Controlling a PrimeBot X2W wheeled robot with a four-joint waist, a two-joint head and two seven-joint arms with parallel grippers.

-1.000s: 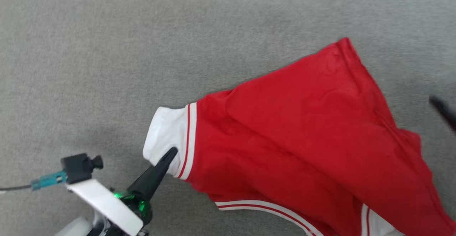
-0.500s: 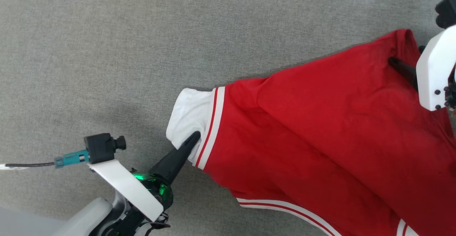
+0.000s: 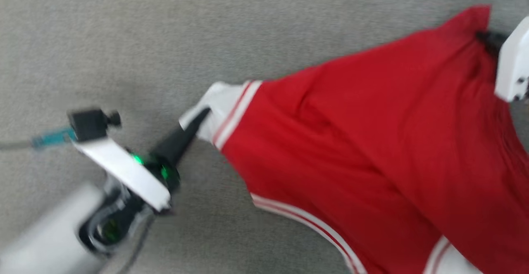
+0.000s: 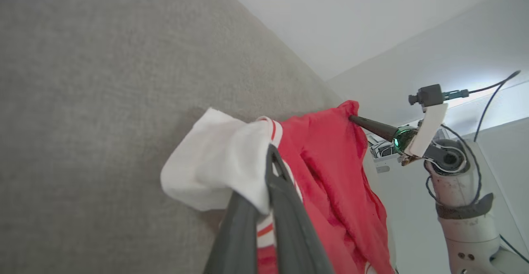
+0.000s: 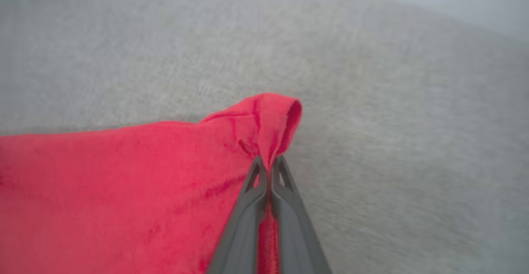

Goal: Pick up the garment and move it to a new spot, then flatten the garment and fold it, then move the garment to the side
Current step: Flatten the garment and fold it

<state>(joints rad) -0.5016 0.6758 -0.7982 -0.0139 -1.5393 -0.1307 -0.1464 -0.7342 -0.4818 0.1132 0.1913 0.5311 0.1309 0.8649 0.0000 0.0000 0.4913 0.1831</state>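
Fabric is what I handle here, and it is soft and light: the garment (image 3: 372, 141) sags in long folds between my two grips and takes no shape of its own. My left gripper (image 3: 201, 116) is clamped on the white end panel (image 4: 215, 166), with the striped band (image 4: 273, 130) just beyond its fingertips and the cloth bunched around them. My right gripper (image 5: 269, 166) is pressed together on a pinched red corner (image 5: 277, 113), which stands up as a small loop just above its tips. The red body spreads away to the left of this gripper in its wrist view. Between the two grippers the garment is drawn out over the grey surface (image 3: 124, 38). I cannot tell if its lower part touches that surface, because the head view is slightly blurred.

I judge that such thin cloth can slide out of narrow fingers if I pull the arms apart too hard. The hemmed edges and corners are the best places to hold, because the seams are thicker there. It is not fragile, but it will probably swing and crumple when I carry it.
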